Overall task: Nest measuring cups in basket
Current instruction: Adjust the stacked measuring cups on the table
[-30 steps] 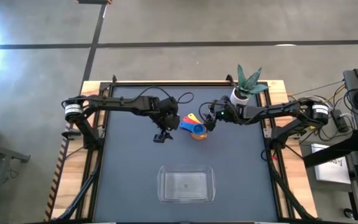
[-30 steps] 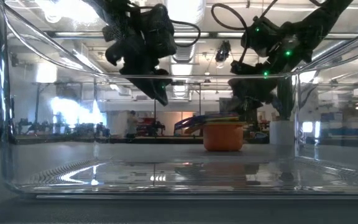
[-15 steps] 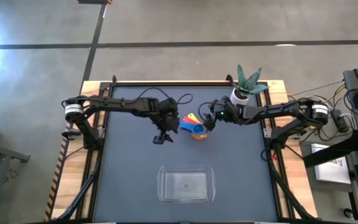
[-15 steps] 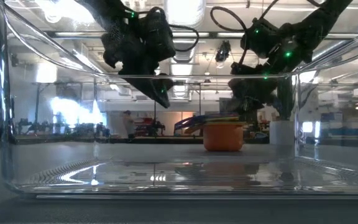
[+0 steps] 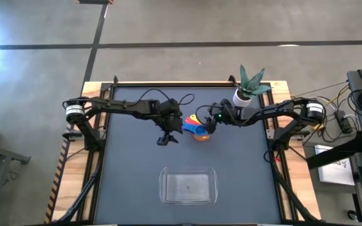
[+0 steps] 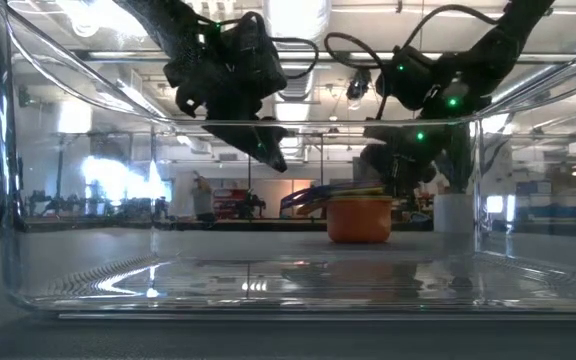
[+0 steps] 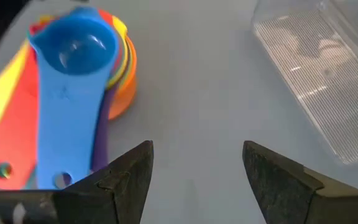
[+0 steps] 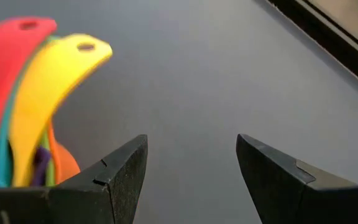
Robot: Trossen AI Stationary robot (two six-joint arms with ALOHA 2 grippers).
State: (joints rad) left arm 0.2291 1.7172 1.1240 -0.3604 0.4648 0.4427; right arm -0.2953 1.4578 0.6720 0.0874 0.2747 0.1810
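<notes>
The measuring cups (image 5: 197, 129) sit nested in one stack on the dark table, the orange cup (image 6: 358, 219) at the bottom and the blue one (image 7: 73, 46) on top, with the flat handles fanned out. My left gripper (image 5: 166, 137) hovers open just left of the stack; in its wrist view (image 7: 197, 168) the cups lie off to one side. My right gripper (image 5: 208, 122) hovers open at the stack's right, next to the red and yellow handles (image 8: 48, 68), which lie outside its fingers. The clear basket (image 5: 188, 186) lies near the table's near edge.
A small white plant pot (image 5: 242, 97) with a green plant stands near the table's far right corner, behind the right arm. The low view looks through the basket's clear walls (image 6: 8, 200). Bare dark table lies between the stack and the basket.
My right gripper has moved a little lower, closer to the table. The cups and the basket have stayed where they were.
</notes>
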